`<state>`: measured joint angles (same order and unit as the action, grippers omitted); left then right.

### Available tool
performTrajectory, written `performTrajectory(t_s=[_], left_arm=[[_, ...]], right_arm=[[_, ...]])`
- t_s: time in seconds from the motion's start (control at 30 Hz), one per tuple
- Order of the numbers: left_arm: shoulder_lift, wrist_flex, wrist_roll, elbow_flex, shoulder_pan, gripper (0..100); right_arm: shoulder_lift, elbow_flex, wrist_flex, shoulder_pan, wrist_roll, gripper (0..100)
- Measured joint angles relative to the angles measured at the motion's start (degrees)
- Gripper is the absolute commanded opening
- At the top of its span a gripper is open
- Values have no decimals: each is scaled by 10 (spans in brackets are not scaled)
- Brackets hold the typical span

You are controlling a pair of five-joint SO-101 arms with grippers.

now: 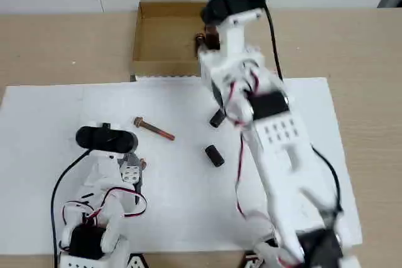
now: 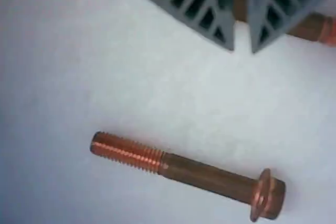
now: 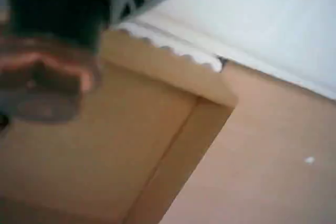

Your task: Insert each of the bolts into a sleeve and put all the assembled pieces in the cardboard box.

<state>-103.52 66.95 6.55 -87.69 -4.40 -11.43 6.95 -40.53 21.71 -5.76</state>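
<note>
On the white sheet [image 2: 79, 51]: loose bolt [image 2: 189, 174], stiff, light, likely rolls; pinch mid-shank. Left claw [image 2: 242, 50] narrow on second bolt [image 2: 315, 27]; right claw [image 1: 204, 41] grips sleeved bolt [image 3: 44, 72].

You are looking at open paper [image 1: 75, 101] left of the loose bolt [image 1: 153, 128] and bare desk [image 1: 63, 42] left of the box [image 1: 166, 39], whose left half is lying open from above. The right arm [image 1: 276, 136] is stretching across the paper's right side, and the right gripper [image 1: 207, 41], jaws clamped on a sleeved bolt [image 3: 44, 69], is crowding the box's right wall. One sleeve [image 1: 217, 118] is lying just beside that arm, another sleeve [image 1: 214, 155] mid-paper.
</note>
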Motion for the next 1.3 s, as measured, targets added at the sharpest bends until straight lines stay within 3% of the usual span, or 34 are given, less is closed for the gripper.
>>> performTrajectory(t_s=[0.47, 0.67, 0.97, 1.3], left_arm=[[0, 0, 0, 0, 0, 5], [0, 0, 0, -12, 0, 5], [0, 0, 0, -14, 0, 5], [0, 0, 0, -14, 0, 5]], right_arm=[[378, -260, 170, 0, 105, 9], [491, -325, 184, 1, 120, 132], [552, -378, 185, 17, 120, 132], [550, -379, 129, 16, 120, 4]])
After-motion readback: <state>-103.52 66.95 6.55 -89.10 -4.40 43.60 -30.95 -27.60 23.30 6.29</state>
